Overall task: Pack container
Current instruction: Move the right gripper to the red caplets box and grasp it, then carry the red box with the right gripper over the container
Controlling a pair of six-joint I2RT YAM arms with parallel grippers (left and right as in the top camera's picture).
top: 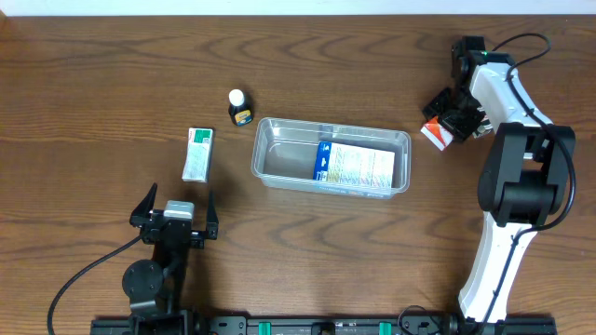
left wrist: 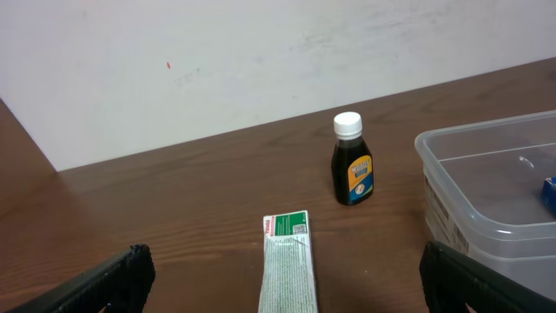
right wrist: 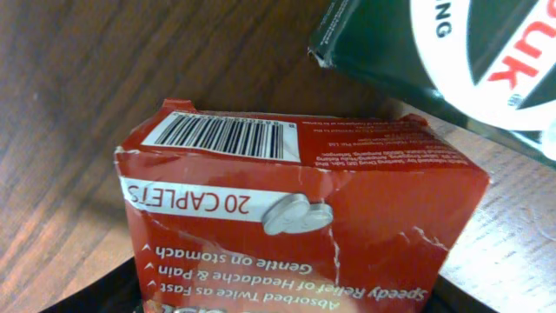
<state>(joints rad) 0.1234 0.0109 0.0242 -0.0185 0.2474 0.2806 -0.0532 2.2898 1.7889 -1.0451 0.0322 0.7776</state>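
The clear container (top: 332, 124) lies at the table's centre with a blue-and-white box (top: 354, 166) inside; its corner shows in the left wrist view (left wrist: 486, 165). My right gripper (top: 453, 119) is at the far right, closing on a crumpled red caplet box (top: 434, 133). In the right wrist view the red box (right wrist: 295, 226) fills the space between the jaws of the right gripper (right wrist: 287, 300). My left gripper (top: 180, 200) stands open near the front left, empty. Ahead of it lies a green-and-white box (left wrist: 288, 261).
A small dark bottle with a white cap (top: 239, 107) stands upright left of the container, also seen from the left wrist (left wrist: 352, 165). A dark green package with a white and red label (right wrist: 408, 43) lies just beyond the red box. The right arm's base stands at the front right.
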